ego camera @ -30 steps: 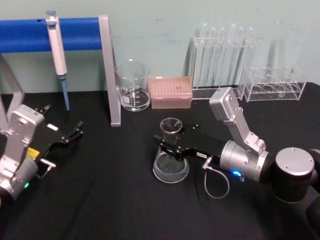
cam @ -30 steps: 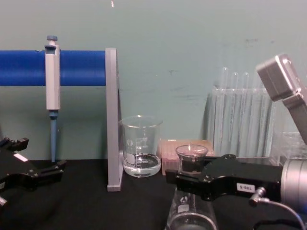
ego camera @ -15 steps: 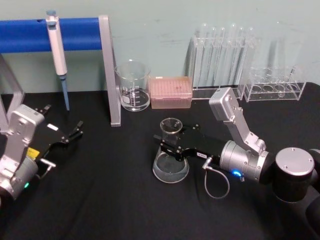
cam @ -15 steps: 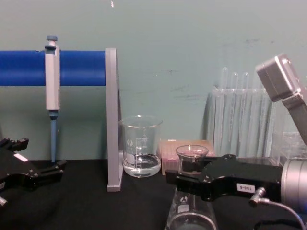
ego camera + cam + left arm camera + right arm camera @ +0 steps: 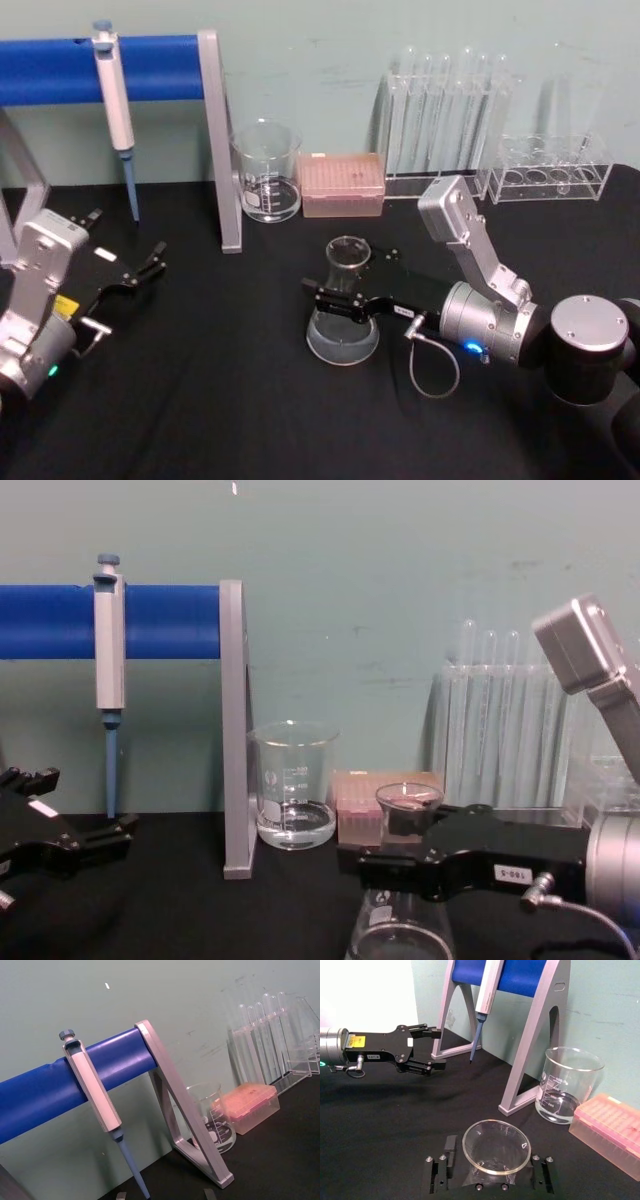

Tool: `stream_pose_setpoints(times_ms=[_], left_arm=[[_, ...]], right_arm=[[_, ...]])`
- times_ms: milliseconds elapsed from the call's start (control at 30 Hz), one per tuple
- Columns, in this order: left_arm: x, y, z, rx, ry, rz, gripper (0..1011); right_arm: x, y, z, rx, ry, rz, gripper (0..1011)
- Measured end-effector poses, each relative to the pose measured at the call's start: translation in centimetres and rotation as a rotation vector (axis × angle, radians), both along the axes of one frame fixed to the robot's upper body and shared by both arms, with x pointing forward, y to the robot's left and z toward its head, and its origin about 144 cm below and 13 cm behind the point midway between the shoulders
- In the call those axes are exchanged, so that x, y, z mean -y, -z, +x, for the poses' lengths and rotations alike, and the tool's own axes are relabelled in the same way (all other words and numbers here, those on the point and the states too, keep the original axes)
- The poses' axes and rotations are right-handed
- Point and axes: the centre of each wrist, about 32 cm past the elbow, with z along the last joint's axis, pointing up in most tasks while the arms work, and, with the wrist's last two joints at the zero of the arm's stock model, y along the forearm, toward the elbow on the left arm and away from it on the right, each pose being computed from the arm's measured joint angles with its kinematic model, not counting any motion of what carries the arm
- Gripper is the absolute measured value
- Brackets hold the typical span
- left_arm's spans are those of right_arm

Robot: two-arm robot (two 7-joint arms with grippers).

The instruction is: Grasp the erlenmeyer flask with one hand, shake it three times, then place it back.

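1. The flask point(image 5: 343, 310) stands on the black surface point(image 5: 220, 400) near the middle, at about 5 o'clock from the beaker point(image 5: 266, 172) and 6 o'clock from the pink box point(image 5: 343, 185).
2. The right hand point(image 5: 335, 297) comes in from 3 o'clock, its jaws opening around the flask's neck, one on each side, just under the flared rim.
3. The left hand point(image 5: 140, 272) rests open at 9 o'clock, well apart, near the pipette point(image 5: 116, 100) on its blue stand point(image 5: 130, 68).
4. The flask looks upright in the head view.
5. Risks, as I judge them: smooth glass could slip through flat jaws during shaking; a hard squeeze could crack the thin neck; a wide swing could strike the beaker or box.
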Motion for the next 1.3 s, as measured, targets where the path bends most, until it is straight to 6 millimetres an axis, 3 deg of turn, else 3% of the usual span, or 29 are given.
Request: stream_pose_setpoints(times_ms=[300, 667, 1300], left_arm=[[0.0, 0.0, 0.0, 0.0, 0.0, 0.0, 1001], [0.0, 0.0, 0.0, 0.0, 0.0, 0.0, 1001], [0.0, 0.0, 0.0, 0.0, 0.0, 0.0, 1001]], right_arm=[[0.0, 0.0, 0.0, 0.001, 0.0, 0.0, 1002], [0.1, -0.1, 0.0, 0.001, -0.003, 0.005, 1003], [4.8, -1.7, -2.4, 0.012, -0.065, 0.03, 1003]])
